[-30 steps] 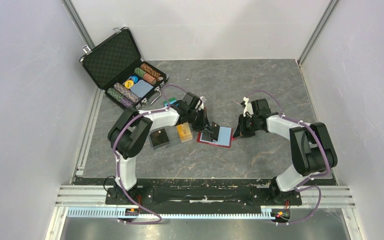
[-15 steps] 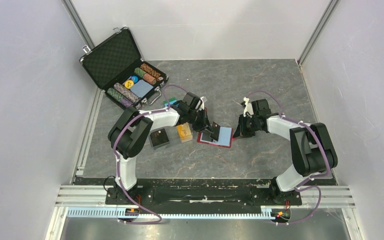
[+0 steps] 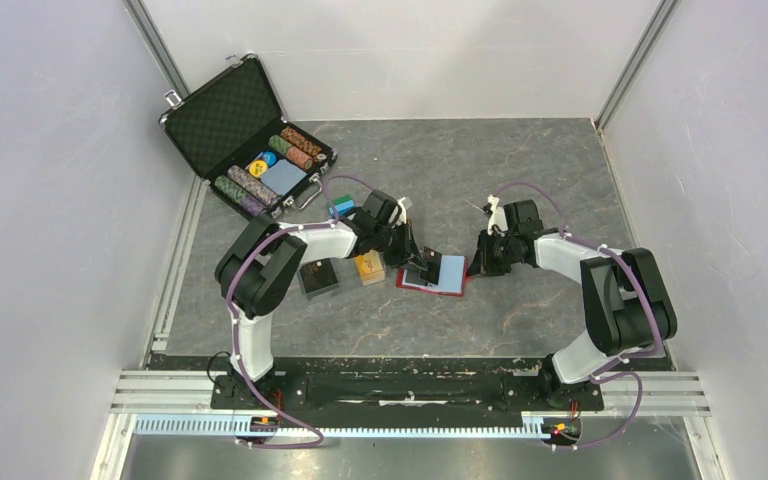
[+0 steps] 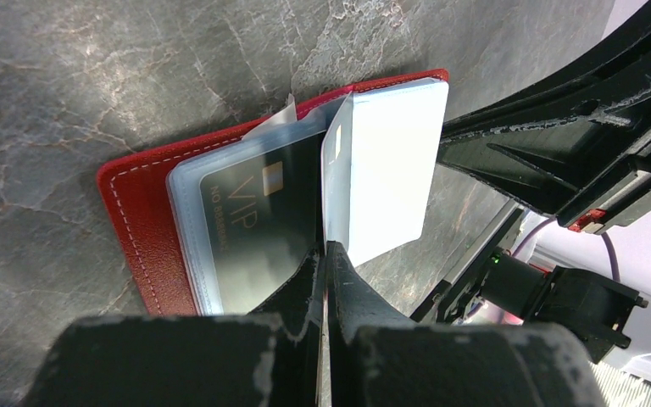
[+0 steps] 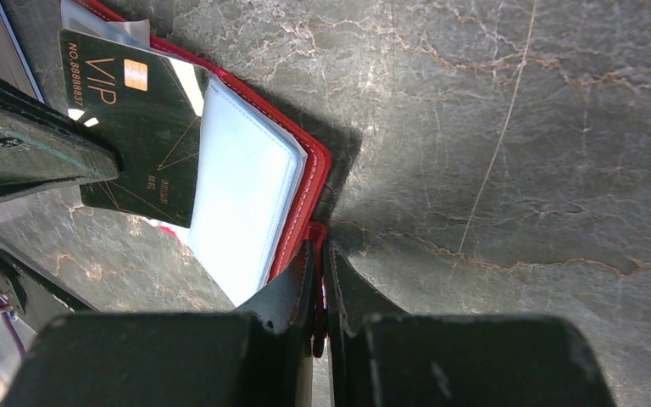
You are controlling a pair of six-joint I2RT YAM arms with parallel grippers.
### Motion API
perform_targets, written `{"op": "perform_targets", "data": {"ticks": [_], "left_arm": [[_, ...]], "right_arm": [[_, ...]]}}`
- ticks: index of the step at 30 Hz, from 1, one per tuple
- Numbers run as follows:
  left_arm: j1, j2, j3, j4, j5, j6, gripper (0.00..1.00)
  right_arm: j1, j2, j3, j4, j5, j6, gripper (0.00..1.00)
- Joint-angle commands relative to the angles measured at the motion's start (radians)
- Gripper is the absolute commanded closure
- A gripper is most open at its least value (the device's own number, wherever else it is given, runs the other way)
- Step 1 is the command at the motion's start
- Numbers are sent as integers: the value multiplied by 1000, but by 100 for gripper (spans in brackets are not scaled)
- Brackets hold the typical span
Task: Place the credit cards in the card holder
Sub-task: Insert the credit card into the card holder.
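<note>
The red card holder (image 3: 415, 285) lies open on the table, its clear pale sleeves up. It also shows in the left wrist view (image 4: 131, 203) and the right wrist view (image 5: 309, 182). My left gripper (image 3: 423, 266) (image 4: 325, 250) is shut on a black card (image 5: 148, 127) marked VIP with a gold chip. It holds the card on edge (image 4: 336, 161) against the sleeves at the wallet's middle. My right gripper (image 3: 477, 264) (image 5: 318, 246) is shut on the holder's red clasp tab at its right edge. A stack of orange-gold cards (image 3: 368, 267) lies left of the holder.
A small black square box (image 3: 319, 277) sits left of the orange cards. An open black chip case (image 3: 222, 118) with rows of poker chips (image 3: 260, 175) stands at the back left. A small blue-green object (image 3: 341, 208) lies by the left wrist.
My left gripper has shifted slightly with the black card over the open holder. My right gripper keeps its hold on the clasp tab and has barely moved.
</note>
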State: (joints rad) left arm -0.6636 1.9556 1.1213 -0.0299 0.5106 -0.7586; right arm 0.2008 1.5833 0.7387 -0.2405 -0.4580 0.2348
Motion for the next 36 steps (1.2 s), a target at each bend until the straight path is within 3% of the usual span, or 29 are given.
{"op": "perform_targets", "data": {"ticks": [1,11,36], "left_arm": [[-29,-18,-38,-51,-5,-25,98],[-33,-67,-27,-128,-86,19,98],[-27,21,21,27,43,-20,98]], "right_arm": [[8,-17,-26,3,-6,-6,100],[8,-22,-30,5,-5,-5,100],[8,-19,-29,-6,-4,-15,100]]}}
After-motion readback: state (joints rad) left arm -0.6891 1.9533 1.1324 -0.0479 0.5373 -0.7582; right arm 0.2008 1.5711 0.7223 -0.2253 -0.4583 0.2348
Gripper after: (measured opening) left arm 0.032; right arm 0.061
